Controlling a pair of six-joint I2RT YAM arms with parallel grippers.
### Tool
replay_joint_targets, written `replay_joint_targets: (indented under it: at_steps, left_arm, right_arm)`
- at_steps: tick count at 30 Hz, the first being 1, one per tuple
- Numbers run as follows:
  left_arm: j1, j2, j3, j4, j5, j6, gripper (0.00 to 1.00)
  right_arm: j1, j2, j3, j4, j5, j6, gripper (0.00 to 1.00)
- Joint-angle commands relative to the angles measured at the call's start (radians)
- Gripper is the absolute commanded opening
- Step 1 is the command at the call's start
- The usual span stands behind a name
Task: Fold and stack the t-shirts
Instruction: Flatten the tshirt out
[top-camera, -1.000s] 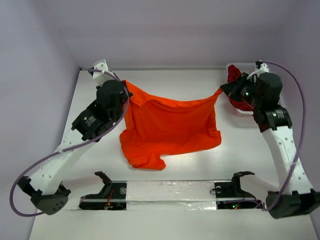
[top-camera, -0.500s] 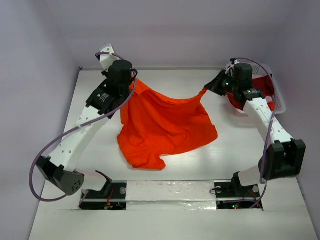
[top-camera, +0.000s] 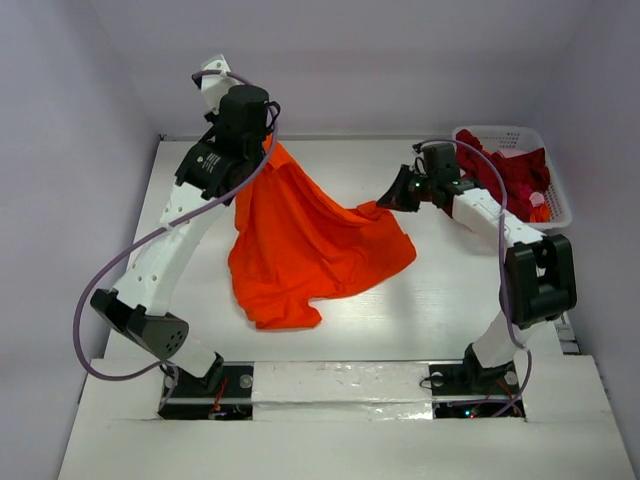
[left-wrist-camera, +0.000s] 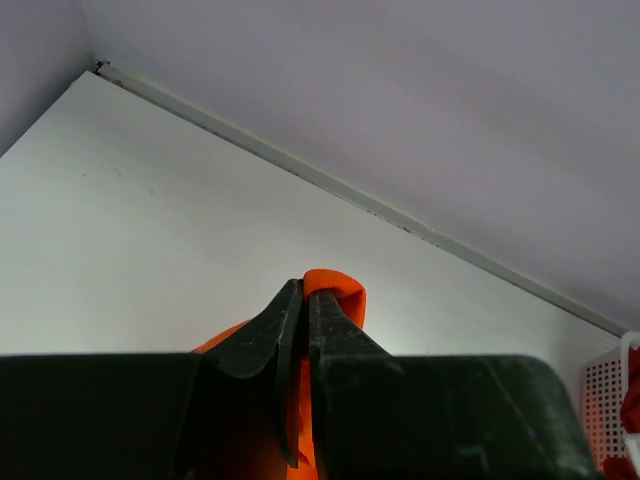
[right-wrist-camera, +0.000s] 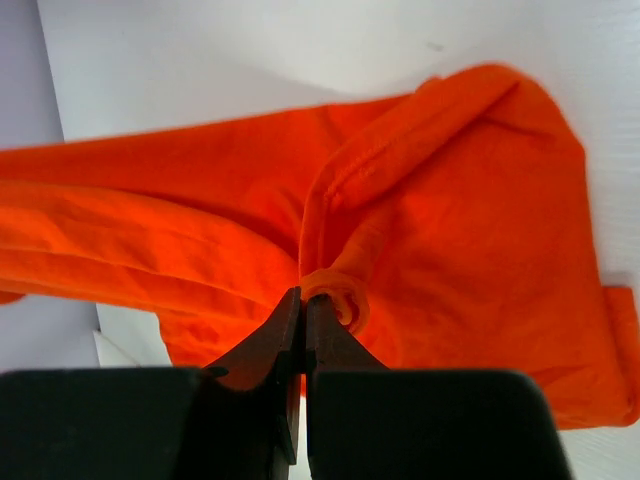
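No word, brand, number or sign can be read in any view. The black housing (top-camera: 215, 165) on the left arm carries a small pale round mark, too small to make out. The orange t-shirt (top-camera: 310, 240) shows plain cloth only.

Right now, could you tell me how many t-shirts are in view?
2: the bright orange cloth t-shirt, in the middle, partly lifted; the dark red cloth t-shirt, in the white plastic lattice basket, where more may hide.
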Motion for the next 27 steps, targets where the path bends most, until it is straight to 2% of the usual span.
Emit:
replay_joint_targets:
  at_steps: [1,9,17,20,21,22,24,25,27]
  left_arm:
    - [0.005,0.017,0.085,-0.029,0.011,0.011,0.0]
    - [0.005,0.053,0.111,-0.035,0.042,0.029,0.0]
    - [0.005,0.05,0.004,0.0,0.039,0.045,0.0]
    - [0.005,0.03,-0.044,0.031,0.047,0.043,0.0]
    - [0.014,0.028,-0.049,0.034,0.048,0.043,0.0]
    - [0.014,0.027,-0.053,0.037,0.05,0.046,0.0]
    - [0.014,0.028,-0.047,0.037,0.051,0.049,0.0]
    - [0.014,0.03,-0.041,0.037,0.054,0.051,0.0]
    - [0.014,0.033,-0.032,0.035,0.056,0.055,0.0]
  right_arm:
    - [0.059,0.026,-0.014,0.038,-0.042,0.016,0.0]
    - [0.165,0.017,-0.08,0.055,-0.039,0.045,0.0]
    - [0.196,0.043,-0.073,0.082,-0.04,0.078,0.0]
    - [0.217,0.062,-0.064,0.095,-0.051,0.089,0.26]
    - [0.217,0.062,-0.062,0.096,-0.044,0.092,0.37]
    - [0.226,0.063,-0.059,0.095,-0.036,0.095,0.56]
    - [0.226,0.057,-0.05,0.089,-0.01,0.094,0.65]
    - [0.226,0.049,-0.038,0.064,0.004,0.08,0.75]
    - [0.226,0.04,-0.006,0.023,0.063,0.056,0.8]
